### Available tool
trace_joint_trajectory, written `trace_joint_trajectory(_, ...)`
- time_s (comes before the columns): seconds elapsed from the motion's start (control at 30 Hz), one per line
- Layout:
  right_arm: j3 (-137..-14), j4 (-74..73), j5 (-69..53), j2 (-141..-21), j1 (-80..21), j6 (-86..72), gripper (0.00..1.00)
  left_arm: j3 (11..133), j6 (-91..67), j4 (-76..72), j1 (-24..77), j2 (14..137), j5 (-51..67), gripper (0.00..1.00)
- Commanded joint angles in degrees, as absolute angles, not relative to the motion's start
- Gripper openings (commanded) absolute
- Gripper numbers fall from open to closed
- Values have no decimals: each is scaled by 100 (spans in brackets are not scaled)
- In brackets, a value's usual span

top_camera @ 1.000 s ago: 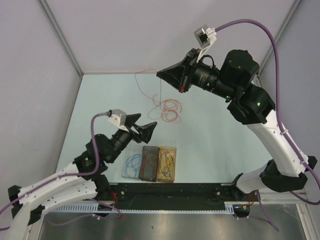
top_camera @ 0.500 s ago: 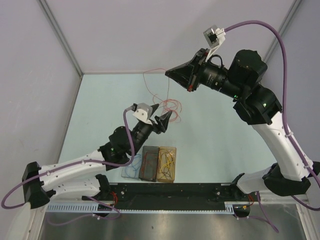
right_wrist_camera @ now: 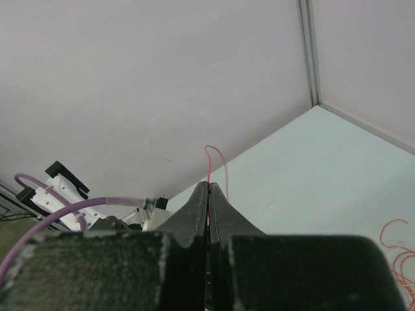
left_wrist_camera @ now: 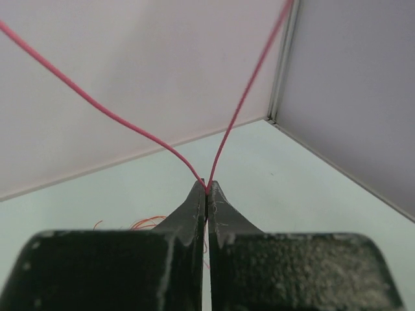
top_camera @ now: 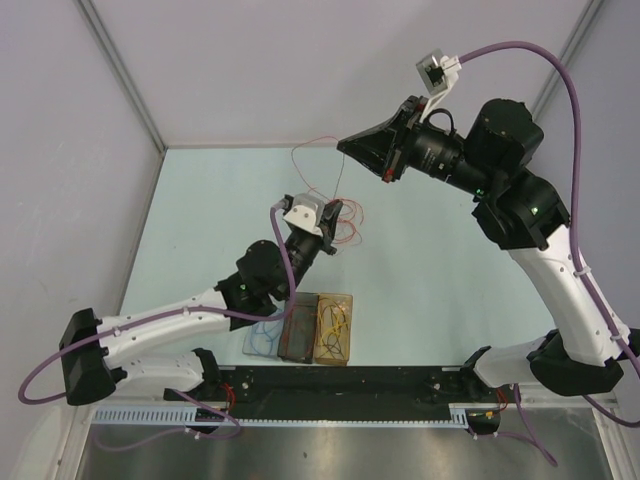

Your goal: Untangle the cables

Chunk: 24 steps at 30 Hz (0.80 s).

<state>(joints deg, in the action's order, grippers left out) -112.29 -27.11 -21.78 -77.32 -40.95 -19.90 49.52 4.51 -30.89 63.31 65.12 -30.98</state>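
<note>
Drawing the thin red wire (left_wrist_camera: pixel 118 121) free of its knot looks to be the step in hand. To do it well, the two arms should part slowly and evenly, so that the strand slides out of the loops instead of tightening them. If the heap begins to lift off the surface as one lump, the pull should ease, and a grip nearer the knot would serve better. So fine a wire will likely slip or kink under a sharp tug.

The wire is hair-thin, limp and bright red. In the left wrist view it rises from the tips in a narrow V towards both upper corners. In the right wrist view a short bend of it stands just above the tips. The left jaws are together, clamped on this wire, and so are the right jaws.

Below them, the loose heap of red and orange loops (top_camera: pixel 345 215) lies at the centre of the pale green desk (top_camera: pixel 430 260). The left jaws are well above the heap, the right jaws above it towards the upper right.

At the lower centre three small trays sit side by side. The clear tray (top_camera: pixel 250 345) holds a blue wire (top_camera: pixel 265 325), the middle one is a dark brown tray (top_camera: pixel 298 328), and the amber tray (top_camera: pixel 345 300) holds a pale yellow wire (top_camera: pixel 333 325).
</note>
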Motion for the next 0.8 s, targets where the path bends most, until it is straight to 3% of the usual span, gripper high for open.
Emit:
trace_joint_trajectory(0.0, -11197, -2417, -2285, -7576, -3947, -2074, 0, 5536, 247, -2465, 6346, 6232, -3375, 0)
trace_joint_trajectory(0.27, -11021, -2250, -2250, -7585, -3841, -2206, 0, 6898, 105, -593, 6346, 5511, -2998, 0)
trace_joint_trajectory(0.53, -10855, -1943, -2285, -7620, -3902, -2522, 0, 9366, 228, 1237, 6346, 5519, -2277, 0)
trace_joint_trajectory(0.77, -10618, -1960, -2259, -7655, -4166, -2663, 0, 10221, 229, 1581, 6346, 5458, -1828, 0)
